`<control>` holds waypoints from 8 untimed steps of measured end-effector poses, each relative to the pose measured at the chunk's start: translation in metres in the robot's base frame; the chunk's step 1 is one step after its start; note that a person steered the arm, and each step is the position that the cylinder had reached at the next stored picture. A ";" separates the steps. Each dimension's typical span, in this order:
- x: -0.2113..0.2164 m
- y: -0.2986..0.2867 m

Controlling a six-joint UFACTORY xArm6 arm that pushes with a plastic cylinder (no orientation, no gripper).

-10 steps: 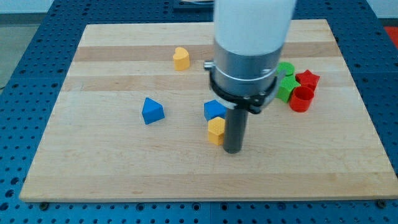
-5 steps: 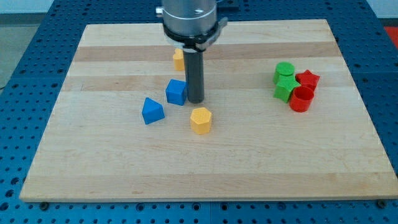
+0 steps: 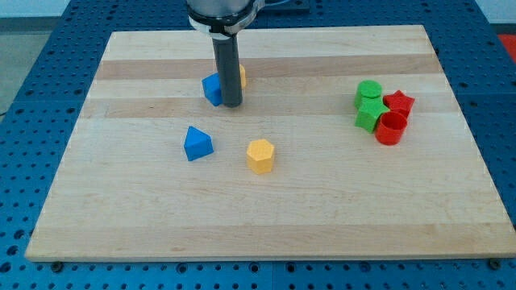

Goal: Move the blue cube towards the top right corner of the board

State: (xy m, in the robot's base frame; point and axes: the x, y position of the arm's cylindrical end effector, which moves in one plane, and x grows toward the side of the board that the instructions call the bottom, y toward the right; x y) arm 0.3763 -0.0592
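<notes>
The blue cube (image 3: 212,89) sits on the wooden board (image 3: 266,209) at upper centre-left, partly hidden behind my rod. My tip (image 3: 231,104) rests on the board against the cube's right side. A yellow block (image 3: 240,75) is just behind the rod, mostly hidden by it, right of the cube. The board's top right corner (image 3: 421,31) is far to the view's right of the cube.
A blue pyramid-like block (image 3: 197,142) and a yellow hexagonal block (image 3: 260,155) lie below the cube. At the right stand a green cylinder (image 3: 369,91), a green star (image 3: 372,113), a red star (image 3: 399,102) and a red cylinder (image 3: 392,128), clustered together.
My tip moved up and left across the board. The blue cube went with it, from beside the yellow hexagonal block to next to the upper yellow block. The hexagonal block stayed behind.
</notes>
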 end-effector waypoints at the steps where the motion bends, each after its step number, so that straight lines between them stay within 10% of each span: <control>1: 0.000 -0.001; 3: 0.026 -0.067; 8: -0.086 0.033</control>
State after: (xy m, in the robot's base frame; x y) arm 0.2904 -0.0259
